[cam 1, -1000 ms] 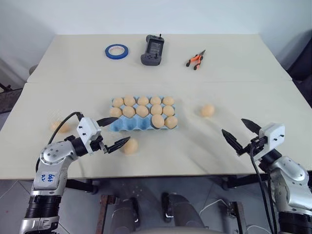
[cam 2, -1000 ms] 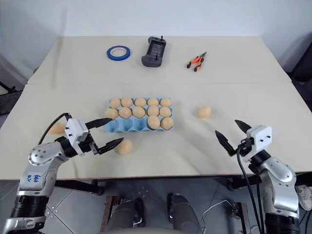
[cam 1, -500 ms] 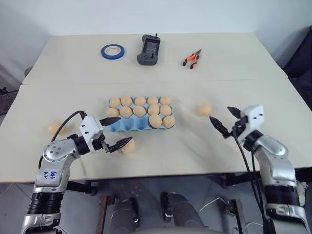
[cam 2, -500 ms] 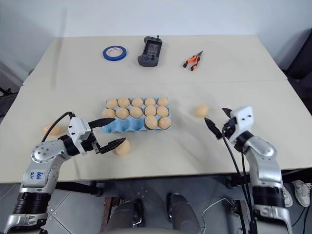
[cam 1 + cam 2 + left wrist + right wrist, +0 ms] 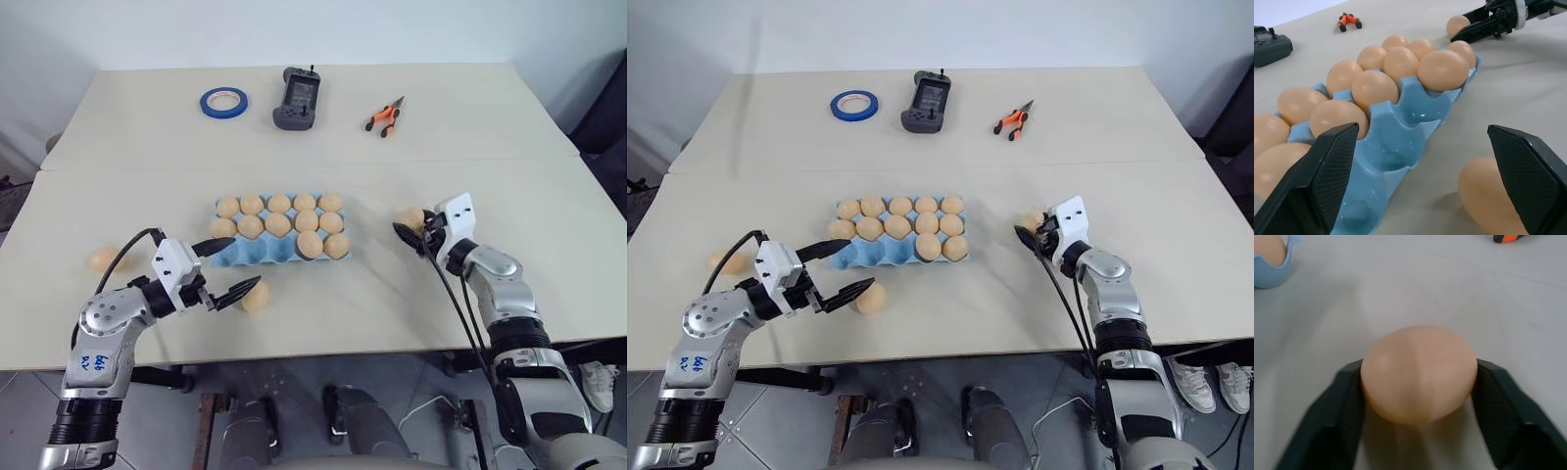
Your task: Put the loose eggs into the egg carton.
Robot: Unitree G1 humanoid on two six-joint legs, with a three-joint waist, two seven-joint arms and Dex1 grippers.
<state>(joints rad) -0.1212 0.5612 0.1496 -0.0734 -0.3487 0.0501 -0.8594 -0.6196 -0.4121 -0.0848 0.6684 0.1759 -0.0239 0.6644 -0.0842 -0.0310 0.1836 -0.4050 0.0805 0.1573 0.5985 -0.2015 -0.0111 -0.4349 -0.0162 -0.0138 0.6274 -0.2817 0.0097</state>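
Left eye view: tape ring (image 5: 223, 100), controller (image 5: 297, 99), pliers (image 5: 385, 117)

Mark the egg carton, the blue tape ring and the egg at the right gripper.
egg carton (image 5: 257, 252), left eye view, empty front cups.
blue tape ring (image 5: 223, 100), left eye view, near edge of the band.
egg at right gripper (image 5: 1419, 373), right wrist view, shell middle.
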